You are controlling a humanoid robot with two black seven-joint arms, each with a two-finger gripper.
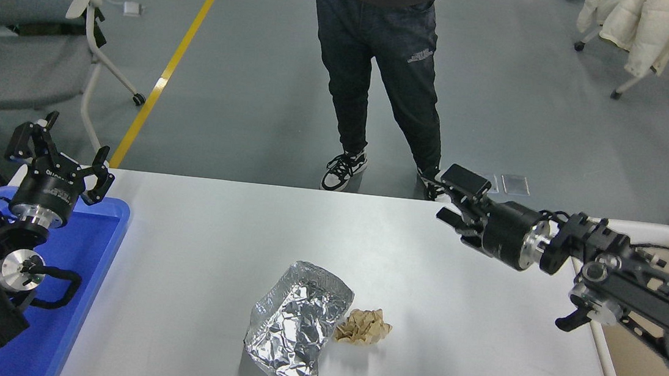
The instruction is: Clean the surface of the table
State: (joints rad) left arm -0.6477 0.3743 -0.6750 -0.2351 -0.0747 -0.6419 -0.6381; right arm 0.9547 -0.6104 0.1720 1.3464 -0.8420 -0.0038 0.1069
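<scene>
Setting: robotics lab or workshop. Evidence: grey sealed floor [274, 53], yellow floor line [168, 67], wheeled office chairs [18, 28], white bench [212, 250].

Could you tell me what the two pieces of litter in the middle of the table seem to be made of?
The crumpled sheet looks like thin aluminium foil: silvery, shiny, sharply creased. The small wad beside it looks like brown paper, perhaps a napkin: matte, tan, softly crumpled.

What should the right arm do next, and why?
Probably swing the open right gripper down toward the paper wad, which lies beside the foil on the table. The gripper hangs empty near the far edge, well away from both scraps.
</scene>
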